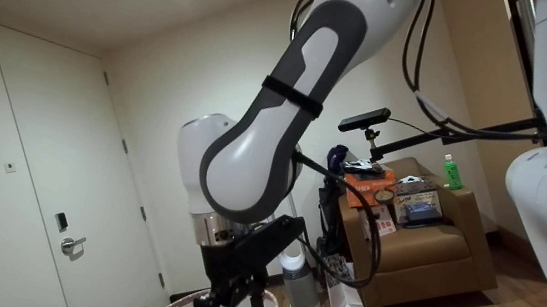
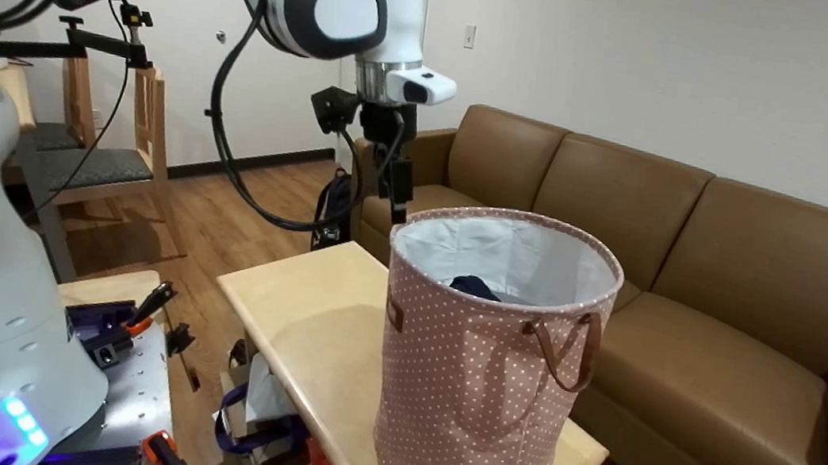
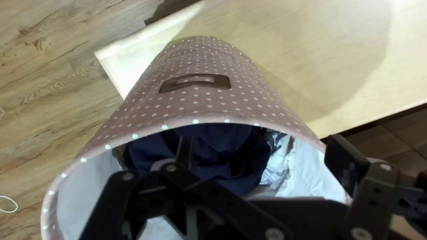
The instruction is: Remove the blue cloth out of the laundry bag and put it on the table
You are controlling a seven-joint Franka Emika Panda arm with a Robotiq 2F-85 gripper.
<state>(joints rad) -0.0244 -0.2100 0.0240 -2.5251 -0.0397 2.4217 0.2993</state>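
My fingers (image 3: pixel 345 163) wide, empty. So near the rim (image 3: pixel 210 118), I may snag the bag (image 2: pixel 464 399) short of blue cloth (image 3: pixel 227 146).

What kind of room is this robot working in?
Probably a lounge or living room, judging by the long brown sofa, the brown armchair, and the wooden table bearing a laundry bag.
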